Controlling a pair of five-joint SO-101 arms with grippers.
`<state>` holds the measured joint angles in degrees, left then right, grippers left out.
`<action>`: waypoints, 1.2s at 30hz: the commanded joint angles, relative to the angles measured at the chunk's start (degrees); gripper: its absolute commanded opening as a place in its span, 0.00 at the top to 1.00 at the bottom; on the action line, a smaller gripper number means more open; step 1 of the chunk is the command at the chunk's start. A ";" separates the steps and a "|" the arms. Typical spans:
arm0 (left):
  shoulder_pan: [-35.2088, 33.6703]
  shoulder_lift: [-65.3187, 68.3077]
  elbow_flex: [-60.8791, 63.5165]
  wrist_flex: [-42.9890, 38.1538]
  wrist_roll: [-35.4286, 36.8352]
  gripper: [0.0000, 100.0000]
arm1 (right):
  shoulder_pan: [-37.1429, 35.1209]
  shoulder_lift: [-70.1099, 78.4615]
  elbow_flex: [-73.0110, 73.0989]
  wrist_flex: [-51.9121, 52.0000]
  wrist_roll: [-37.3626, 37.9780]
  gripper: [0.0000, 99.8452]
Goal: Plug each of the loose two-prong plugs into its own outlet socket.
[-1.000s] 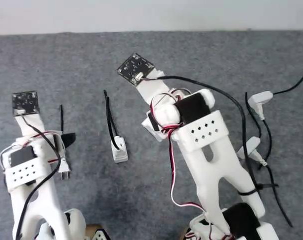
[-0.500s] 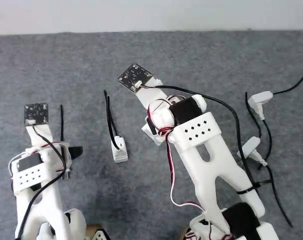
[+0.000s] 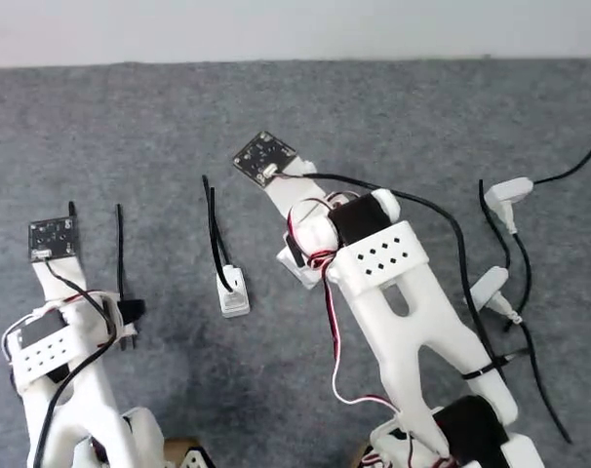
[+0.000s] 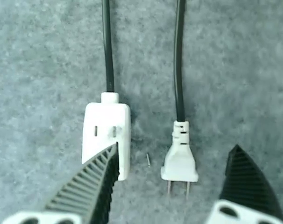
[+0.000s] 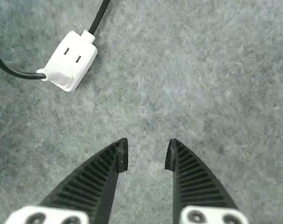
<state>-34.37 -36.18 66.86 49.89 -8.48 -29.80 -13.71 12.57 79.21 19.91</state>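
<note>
You're looking at a table (image 4: 235, 70) covered in rough, matt grey cloth; the plug (image 4: 180, 161) and socket (image 4: 106, 140) are showing smooth white plastic, their cords (image 4: 106, 46) gleaming black.

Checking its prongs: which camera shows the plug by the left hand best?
Left wrist view: plug lies flat, both prongs clear. High view catches its black cord beside the left arm; right wrist view faces a socket.

You're working in bright, even, diffuse light across the table (image 3: 159, 127). Shadows are soft and short: a faint one hugs the socket (image 4: 106, 135) in your left wrist view, and dim patches lie beneath the arms (image 3: 403, 292).
</note>
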 commanded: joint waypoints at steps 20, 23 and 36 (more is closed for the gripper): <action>-21.54 -0.62 -25.80 11.16 4.40 0.65 | -22.81 26.51 -44.48 6.64 -5.36 0.86; -25.14 -0.62 -33.54 13.98 4.48 0.65 | -26.07 35.03 -52.22 6.46 -5.89 0.86; -35.69 -0.62 -44.35 16.53 4.40 0.65 | -31.25 68.44 -80.18 6.73 -24.26 0.86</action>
<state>-67.43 -36.18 26.68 66.24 -4.62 -60.84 51.52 -59.96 85.19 -0.22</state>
